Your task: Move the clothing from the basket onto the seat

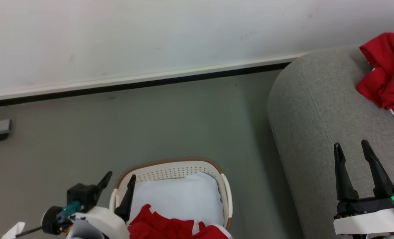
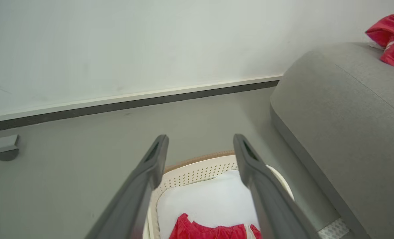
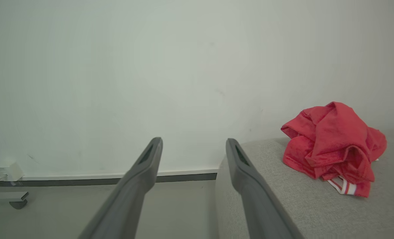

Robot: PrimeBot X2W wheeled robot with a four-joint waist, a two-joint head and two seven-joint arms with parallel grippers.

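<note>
**Open grippers, red clothing (image 1: pixel 165 227) in the basket (image 1: pixel 170 161)**

From where I stand, the left gripper (image 1: pixel 121 175) hangs over the left side of the basket with its two dark fingers spread wide and nothing between them. One finger crosses the basket's left rim, and the other stands out over the grey floor (image 1: pixel 150 122). The clothing lies bunched at the near end of the basket, on a white lining sheet (image 1: pixel 180 196). It is just beside the inner finger, nearer the robot than the fingertip. In the left wrist view the red fabric sits between the two fingers, beneath them. Whether that finger touches the rim I cannot tell.

The basket stands on the floor near the rounded end of the seat (image 1: pixel 316 109), apart from it. The right gripper (image 1: pixel 350 143) is over the seat's near part, its fingers likewise wide apart and empty, pointing toward the white wall (image 1: pixel 150 33). A crumpled red garment (image 1: pixel 387 73) with white striped trim lies on top of the seat. It is farther along toward the wall and off to the right of that gripper, well apart from its fingertips
</note>
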